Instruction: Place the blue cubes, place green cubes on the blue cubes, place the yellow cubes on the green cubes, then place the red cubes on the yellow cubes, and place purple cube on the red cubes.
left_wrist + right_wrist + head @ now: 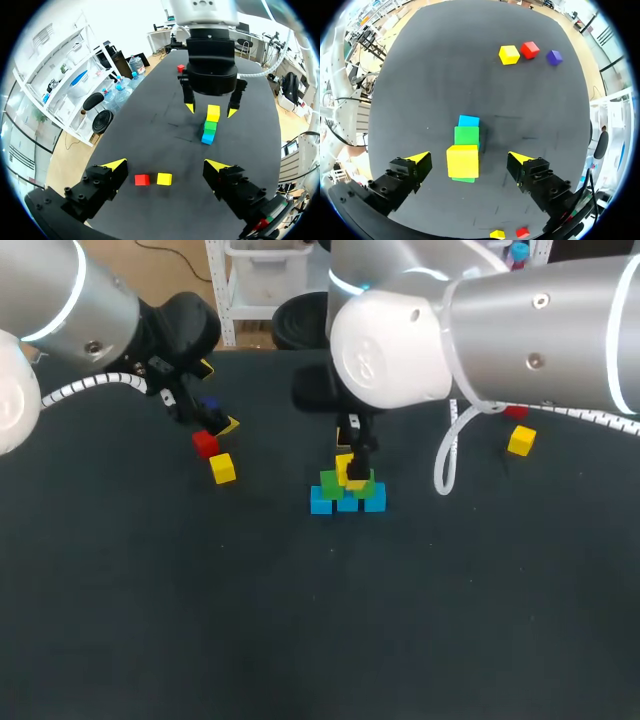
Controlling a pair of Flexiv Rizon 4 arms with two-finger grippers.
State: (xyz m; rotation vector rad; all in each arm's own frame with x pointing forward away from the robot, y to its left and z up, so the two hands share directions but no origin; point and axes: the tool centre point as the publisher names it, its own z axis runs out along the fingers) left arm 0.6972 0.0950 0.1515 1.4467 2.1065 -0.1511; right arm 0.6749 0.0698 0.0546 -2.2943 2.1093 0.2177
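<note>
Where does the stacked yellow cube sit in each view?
Head view: stacked yellow cube mid-table, on the green cubes.
Left wrist view: topping the stack, ahead of the left gripper.
Right wrist view: between the right gripper's open fingers.
Shared landmark: blue cubes at the bottom.

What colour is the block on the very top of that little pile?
Yellow; the top cube shows best in the right wrist view.

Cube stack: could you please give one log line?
built: yellow cube on green cubes on blue cubes; right gripper: open around it; left gripper: open near red cube
</note>
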